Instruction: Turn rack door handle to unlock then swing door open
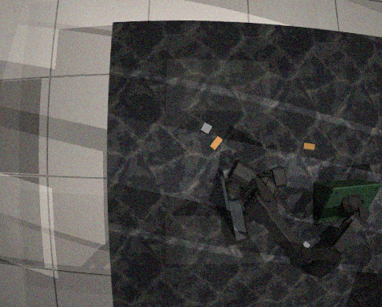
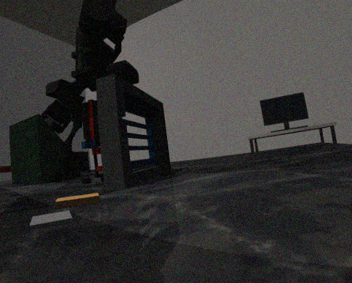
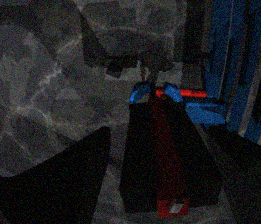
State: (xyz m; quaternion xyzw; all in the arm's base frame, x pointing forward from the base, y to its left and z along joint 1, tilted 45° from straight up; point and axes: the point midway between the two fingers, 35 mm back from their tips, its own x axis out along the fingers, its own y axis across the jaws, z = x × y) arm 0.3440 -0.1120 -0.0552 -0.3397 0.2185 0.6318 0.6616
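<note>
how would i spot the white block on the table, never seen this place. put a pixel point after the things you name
On the dark table, find the rack frame (image 2: 110,133). In front of it lie two low blocks. The white block (image 1: 206,127) (image 2: 51,218) is farther from the frame; its neighbour (image 1: 216,142) (image 2: 78,197) is orange.

Worktop: near-black, with a branching network of pale grey veins. Floor: light grey tiles, thin dark joints. Block: deep green. Two small flat pieces: orange, one beside a pale grey square, the other apart. Rack frame: dark grey, plain. Slats: dark blue. Handle area: black body, dark red stripe lengthwise, brighter red bar, vivid blue parts. Hand: black. Monitor: blue-black. Wall: grey.
</note>
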